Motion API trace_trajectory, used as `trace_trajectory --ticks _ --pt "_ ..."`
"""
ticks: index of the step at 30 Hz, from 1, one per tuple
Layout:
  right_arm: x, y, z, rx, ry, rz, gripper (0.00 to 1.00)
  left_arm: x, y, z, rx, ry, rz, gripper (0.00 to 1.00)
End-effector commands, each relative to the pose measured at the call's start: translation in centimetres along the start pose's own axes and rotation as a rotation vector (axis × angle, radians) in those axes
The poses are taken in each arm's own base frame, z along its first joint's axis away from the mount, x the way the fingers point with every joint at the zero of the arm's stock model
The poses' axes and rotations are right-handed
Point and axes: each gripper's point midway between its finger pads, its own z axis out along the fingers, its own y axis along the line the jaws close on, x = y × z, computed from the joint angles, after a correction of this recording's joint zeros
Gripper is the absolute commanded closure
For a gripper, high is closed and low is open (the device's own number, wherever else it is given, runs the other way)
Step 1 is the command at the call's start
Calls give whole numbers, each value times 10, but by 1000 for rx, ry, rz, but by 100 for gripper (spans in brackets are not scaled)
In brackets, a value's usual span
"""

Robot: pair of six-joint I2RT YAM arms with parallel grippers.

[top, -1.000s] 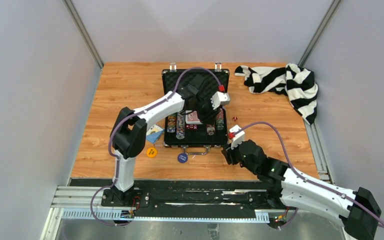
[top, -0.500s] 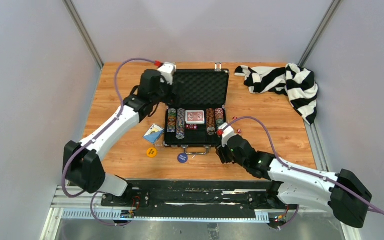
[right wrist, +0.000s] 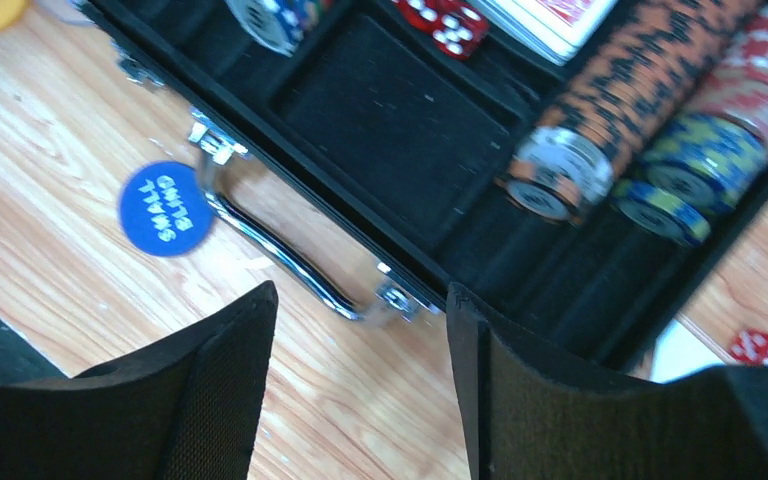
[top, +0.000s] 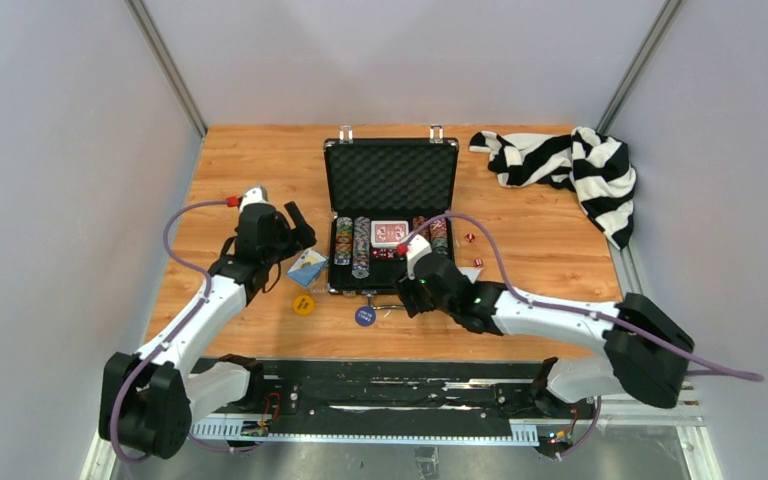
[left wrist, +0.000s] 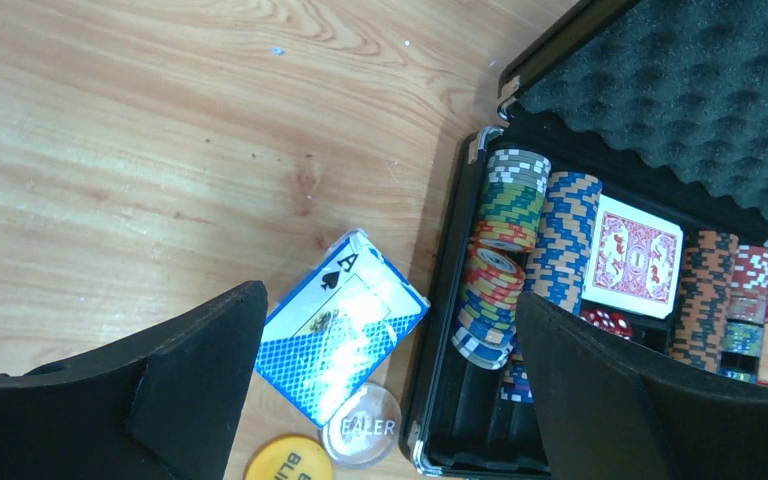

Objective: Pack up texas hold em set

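Wooden tabletop (top: pixel 240 170) all round, and a rumpled black-and-white striped cloth (top: pixel 570 165) sat at the far right corner, well apart from both arms. Centre stage was the black rectangular briefcase (top: pixel 390 180), lid up with its egg-crate foam showing. Rows of multicoloured poker chips (left wrist: pixel 505 250) lay on edge inside, flanking a red-backed card deck (left wrist: pixel 635 255), with red dice (left wrist: pixel 610 322) just beside the deck. Loose pieces ringed the case: a blue ace-of-spades card box (left wrist: pixel 345 335) lay tilted just beside the left wall, and a clear round dealer button (left wrist: pixel 360 430) sat at its near corner. A yellow round button (left wrist: pixel 285 462) sat next to that one, and two more red dice (top: pixel 470 238) lay off the right side. The left gripper (left wrist: pixel 388 300) hung over the blue box with its jaws spread wide and nothing between them, the case wall under its right finger. The right gripper (right wrist: pixel 360 295) hovered at the case's front edge, jaws apart and empty. The curved metal handle (right wrist: pixel 270 245) lay directly beneath the gap, with a blue round small-blind button (right wrist: pixel 165 208) beside it on the wood.
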Motion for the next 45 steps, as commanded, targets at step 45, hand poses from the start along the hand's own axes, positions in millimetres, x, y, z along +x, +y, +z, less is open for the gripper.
trace_trajectory --ticks 45 --pt "-21 -189 1 466 114 290 37 39 14 -6 172 30 101 1"
